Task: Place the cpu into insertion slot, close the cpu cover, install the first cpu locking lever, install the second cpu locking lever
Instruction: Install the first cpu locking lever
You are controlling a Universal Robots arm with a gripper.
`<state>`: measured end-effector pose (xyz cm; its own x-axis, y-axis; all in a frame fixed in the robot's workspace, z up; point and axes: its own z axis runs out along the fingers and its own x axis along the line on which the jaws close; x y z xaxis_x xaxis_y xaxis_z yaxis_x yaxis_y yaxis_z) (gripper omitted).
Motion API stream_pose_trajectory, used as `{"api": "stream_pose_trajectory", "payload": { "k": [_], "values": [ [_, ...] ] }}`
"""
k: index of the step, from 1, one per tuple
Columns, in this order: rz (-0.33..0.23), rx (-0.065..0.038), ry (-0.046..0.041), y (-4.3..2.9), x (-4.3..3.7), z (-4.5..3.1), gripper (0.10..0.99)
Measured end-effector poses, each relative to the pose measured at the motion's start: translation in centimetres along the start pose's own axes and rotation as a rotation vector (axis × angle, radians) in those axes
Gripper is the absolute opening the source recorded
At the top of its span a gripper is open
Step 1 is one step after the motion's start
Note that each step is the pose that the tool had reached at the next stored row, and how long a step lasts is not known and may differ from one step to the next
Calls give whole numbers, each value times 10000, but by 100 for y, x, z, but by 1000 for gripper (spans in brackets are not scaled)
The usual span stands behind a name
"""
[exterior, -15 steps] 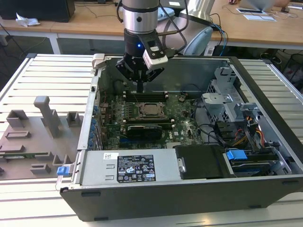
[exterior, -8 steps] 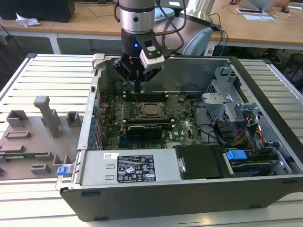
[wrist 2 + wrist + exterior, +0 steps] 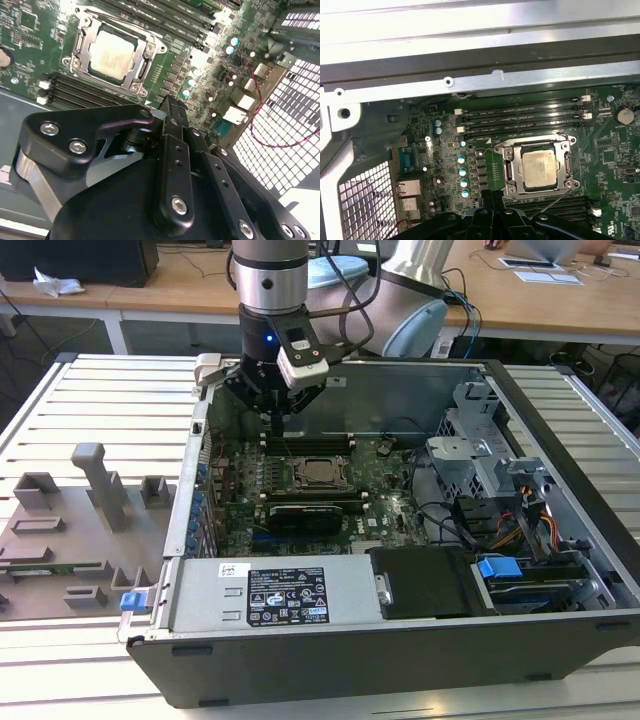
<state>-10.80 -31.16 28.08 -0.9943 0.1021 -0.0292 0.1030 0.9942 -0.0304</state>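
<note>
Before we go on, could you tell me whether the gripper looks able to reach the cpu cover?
Probably yes: the gripper hangs inside the open case near the cpu cover, with nothing visible between them.

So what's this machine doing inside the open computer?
A robot arm's black gripper, shut and empty, hangs over the green motherboard. The small square silver-grey cpu is already seated on the board nearby, and the thin silver metal cpu cover lies flat around it. A thin wire lever beside it looks unlatched.
</note>
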Motion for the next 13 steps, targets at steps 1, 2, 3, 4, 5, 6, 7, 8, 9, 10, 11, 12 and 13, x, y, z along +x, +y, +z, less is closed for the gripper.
{"api": "stream_pose_trajectory", "payload": {
  "k": [1,2,3,4,5,6,7,8,9,10,11,12,13],
  "values": [
    [-3,-1,0,12,10,4,106],
    [-8,-1,-1,28,21,7,106],
    [-11,-2,-1,41,31,9,106],
    [-13,-1,-1,58,50,12,106],
    [-19,-1,-1,71,66,15,106],
    [-26,-2,-2,84,88,18,106],
    [-33,-2,-2,91,118,23,106],
    [-37,-2,-1,93,132,25,106],
    [-44,-2,-2,96,147,28,106],
    [-49,-2,-2,97,159,30,106],
    [-51,-2,-2,97,166,32,106],
    [-54,-3,-3,98,171,34,106],
    [-62,-3,-3,98,185,38,106]
  ]
}}
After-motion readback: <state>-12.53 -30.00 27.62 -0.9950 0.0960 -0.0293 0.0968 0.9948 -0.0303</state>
